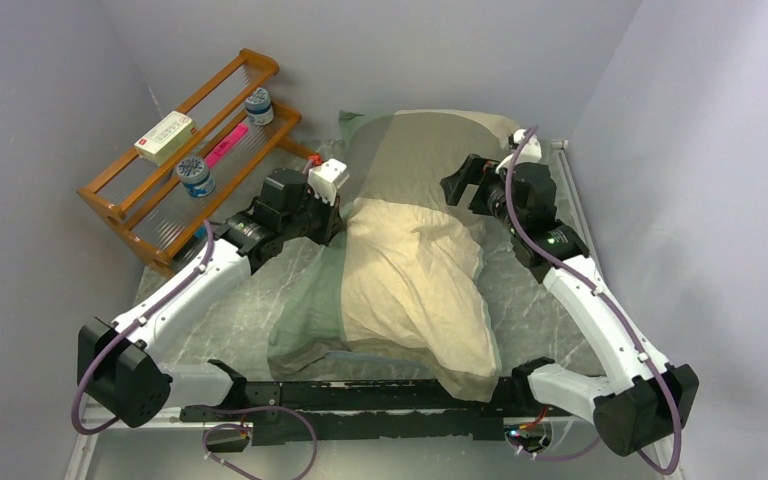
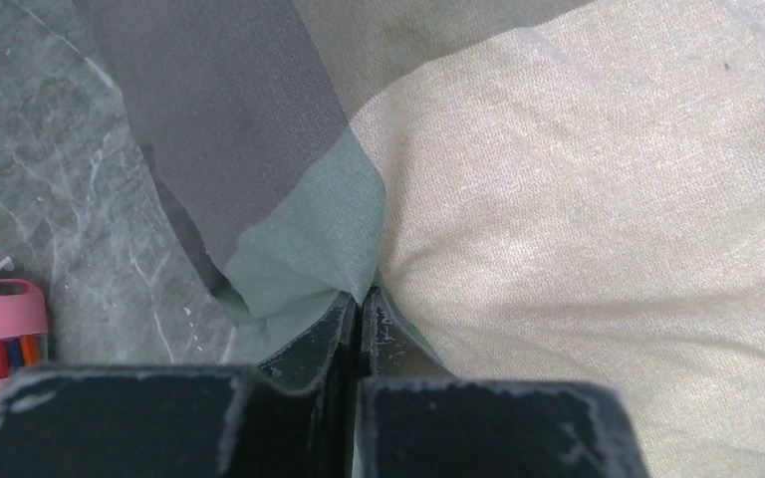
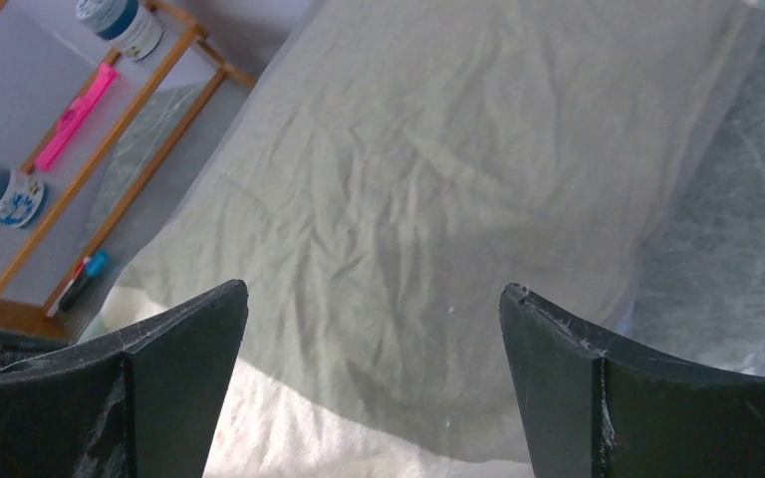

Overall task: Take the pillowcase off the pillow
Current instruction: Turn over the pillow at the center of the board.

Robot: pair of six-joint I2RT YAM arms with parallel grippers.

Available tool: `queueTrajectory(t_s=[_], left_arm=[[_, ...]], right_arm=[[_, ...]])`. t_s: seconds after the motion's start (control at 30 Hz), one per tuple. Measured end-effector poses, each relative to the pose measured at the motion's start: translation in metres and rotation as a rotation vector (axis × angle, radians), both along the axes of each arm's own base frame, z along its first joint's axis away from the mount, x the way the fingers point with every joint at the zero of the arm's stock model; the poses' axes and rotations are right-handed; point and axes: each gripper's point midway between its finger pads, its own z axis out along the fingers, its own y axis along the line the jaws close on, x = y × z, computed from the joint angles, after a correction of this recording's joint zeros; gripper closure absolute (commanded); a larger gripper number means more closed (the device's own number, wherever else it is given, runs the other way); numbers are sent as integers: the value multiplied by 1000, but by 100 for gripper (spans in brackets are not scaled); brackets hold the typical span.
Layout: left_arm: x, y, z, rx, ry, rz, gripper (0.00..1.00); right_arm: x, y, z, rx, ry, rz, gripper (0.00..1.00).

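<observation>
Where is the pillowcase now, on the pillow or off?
On. The pillowcase bulges plump along its whole length, no bare pillow plainly shows, and the left gripper pinches just one fold of it.

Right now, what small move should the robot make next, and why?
Probably lower the right pincer and close it on the pillowcase. Its jaws stand wide open above the cloth, holding nothing, while the left pincer is shut on a pinch of the cloth at its side. A second grip seems needed before pulling it off.
</observation>
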Motion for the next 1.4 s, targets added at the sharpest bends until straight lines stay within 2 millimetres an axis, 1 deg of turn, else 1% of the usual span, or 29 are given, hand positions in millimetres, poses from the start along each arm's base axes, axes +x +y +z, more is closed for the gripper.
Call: queueTrajectory(t_s=[0.13,0.23,0.27,0.33,0.43,0.47,0.53,0.63,0.77,0.87,0.97,1.07,1.13,1.23,1.33,1.4], left_arm=[[1,2,1,0,-3,5,95],[2,6,3,-2,-5,13,95],[3,8,3,-5,-4,15,95],[4,11,4,-11,-3,20,95],[5,15,2,-15,4,23,95],[5,16,1,-14,5,22,95],[4,15,1,-16,6,11,95],[3,14,1,-17,2,-3,95],[2,12,2,-21,2,-17,95],[2,12,2,-21,1,-20,95],[1,12,1,-22,3,-23,95],[1,12,1,-20,0,-27,95],[1,12,1,-17,-2,-31,95],[1,12,0,-13,-3,-36,95],[0,13,-4,-7,2,-37,86],[0,14,-5,0,5,-33,79]], right_arm=[[10,-10,-1,-12,-8,-51,1],[25,-22,-10,1,12,-66,2],[31,-30,-14,14,24,-78,3],[46,-54,-22,58,44,-117,3],[56,-85,-38,141,71,-169,3],[57,-93,-44,171,80,-180,3],[59,-98,-55,230,93,-176,3],[62,-94,-71,302,122,-139,3],[63,-79,-97,375,167,-61,3],[59,-67,-115,425,206,-6,3],[56,-57,-128,481,231,39,4],[56,-48,-134,516,234,85,6],[58,-40,-134,536,225,122,10],[61,-28,-134,577,212,182,19],[64,-17,-133,620,194,246,32],[64,-9,-128,642,175,287,46]])
